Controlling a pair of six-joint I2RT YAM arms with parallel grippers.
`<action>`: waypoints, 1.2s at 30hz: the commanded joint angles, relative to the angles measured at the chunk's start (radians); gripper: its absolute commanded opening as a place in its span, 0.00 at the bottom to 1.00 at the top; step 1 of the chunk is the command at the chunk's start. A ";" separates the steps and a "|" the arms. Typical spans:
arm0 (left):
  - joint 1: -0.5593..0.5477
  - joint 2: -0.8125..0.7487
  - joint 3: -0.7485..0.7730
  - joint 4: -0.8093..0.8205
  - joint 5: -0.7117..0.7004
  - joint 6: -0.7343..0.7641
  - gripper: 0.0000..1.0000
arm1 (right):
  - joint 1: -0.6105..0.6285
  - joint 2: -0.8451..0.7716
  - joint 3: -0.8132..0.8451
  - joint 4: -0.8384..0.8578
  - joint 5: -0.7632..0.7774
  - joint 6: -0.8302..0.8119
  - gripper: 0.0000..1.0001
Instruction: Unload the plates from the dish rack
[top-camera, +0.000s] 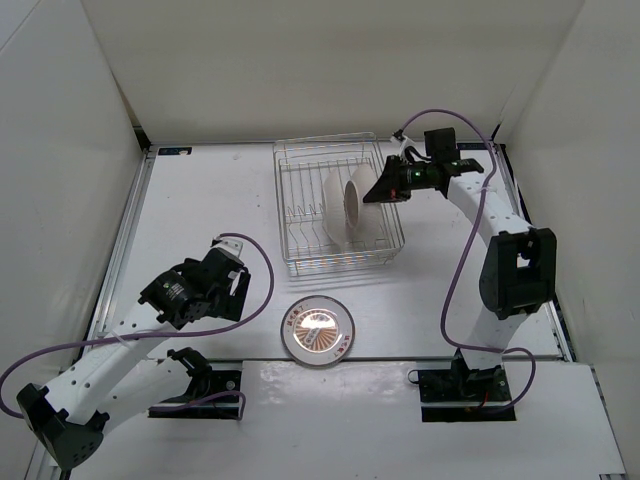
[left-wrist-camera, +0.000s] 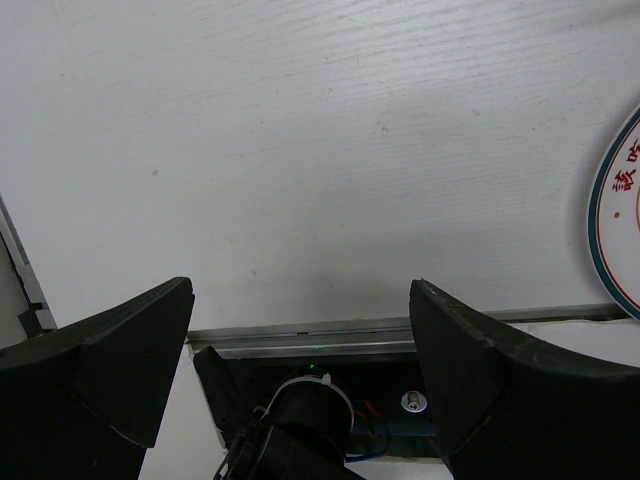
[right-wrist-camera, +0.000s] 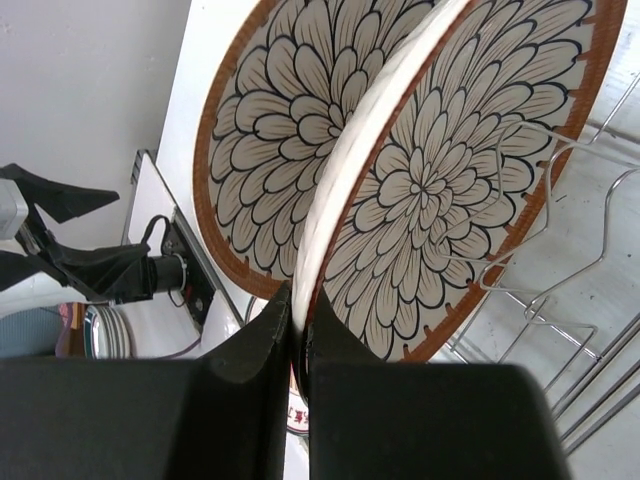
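Two plates (top-camera: 352, 200) stand in the rack (top-camera: 290, 215) toward the far edge of the worktop (top-camera: 200, 200). The right gripper (top-camera: 378, 190), its arm stretched forward, meets them from the right. A third plate (top-camera: 316, 331) lies flat by the near edge, near the low, bent left gripper (top-camera: 232, 280). Left wrist: jaws wide apart above the worktop. Right wrist: jaws pinch the white rim of a petal plate (right-wrist-camera: 440, 190).
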 joint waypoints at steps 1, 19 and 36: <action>0.004 -0.009 -0.003 0.013 0.005 0.003 1.00 | -0.002 -0.080 0.099 0.091 -0.054 0.017 0.00; 0.004 -0.012 -0.004 0.009 0.002 0.001 1.00 | -0.013 -0.263 0.271 0.016 0.097 -0.025 0.00; 0.004 -0.063 -0.012 0.024 0.025 0.006 1.00 | -0.066 -0.738 -0.335 -0.176 1.049 -0.401 0.00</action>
